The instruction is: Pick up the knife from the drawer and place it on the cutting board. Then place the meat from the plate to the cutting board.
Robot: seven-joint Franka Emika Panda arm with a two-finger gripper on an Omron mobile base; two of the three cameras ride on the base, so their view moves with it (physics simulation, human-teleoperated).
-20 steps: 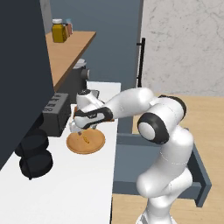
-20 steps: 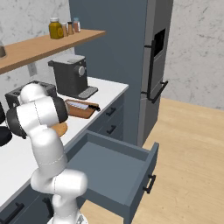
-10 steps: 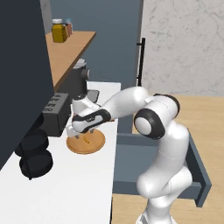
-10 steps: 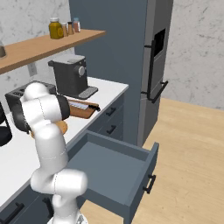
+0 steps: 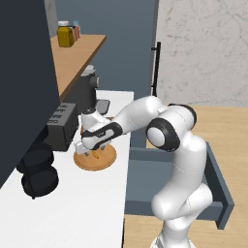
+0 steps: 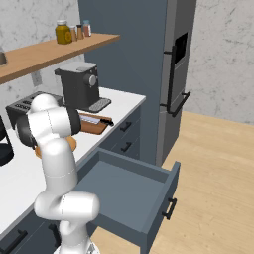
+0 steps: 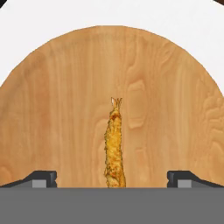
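Note:
The meat (image 7: 114,148), a thin orange-brown piece, lies on the round tan plate (image 7: 57,109) straight below my hand. My gripper (image 7: 112,177) is open, one fingertip on each side of the meat and apart from it. From the left base view the gripper (image 5: 92,153) hangs just over the plate (image 5: 104,162) with the meat (image 5: 97,155) between its fingers. The knife (image 6: 96,119) lies on the reddish-brown cutting board (image 6: 94,126) beside the coffee machine. The blue-grey drawer (image 6: 131,191) stands pulled out.
A black toaster (image 5: 62,127) stands just left of the plate and two dark round pots (image 5: 38,174) sit nearer on the white counter (image 5: 72,213). A coffee machine (image 6: 80,85) stands behind the board. A wooden shelf (image 5: 77,53) with jars runs overhead.
The hand has come down closer to the plate over the meat, jaws still wide. The forearm has swung forward with it.

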